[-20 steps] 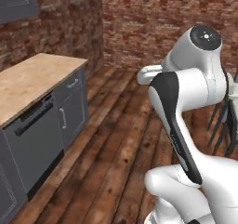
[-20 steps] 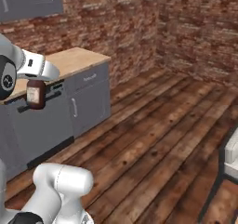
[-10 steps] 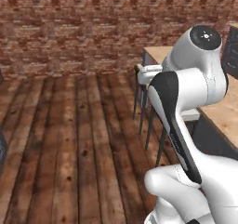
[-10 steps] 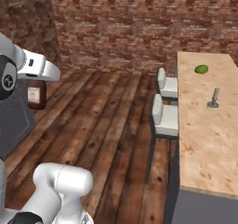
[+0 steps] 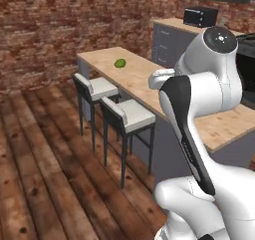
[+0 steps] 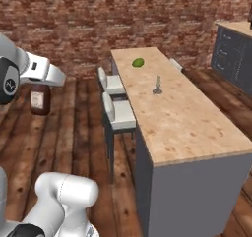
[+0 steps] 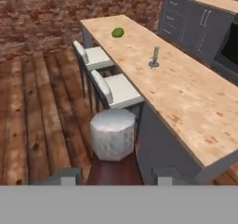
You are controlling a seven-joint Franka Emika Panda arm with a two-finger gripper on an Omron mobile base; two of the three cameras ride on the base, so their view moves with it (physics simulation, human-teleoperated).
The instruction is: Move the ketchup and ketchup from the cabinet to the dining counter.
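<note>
Right base view has swung to the dining counter (image 6: 197,128); hand (image 6: 42,86) still grips ketchup (image 6: 39,98).

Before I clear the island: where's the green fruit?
The green fruit lies at the dining counter's far end, beyond the grey-green stemmed item, above the far stool.

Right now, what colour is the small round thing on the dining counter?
Green; the small round thing shows best in the hand view, on the dining counter.
</note>
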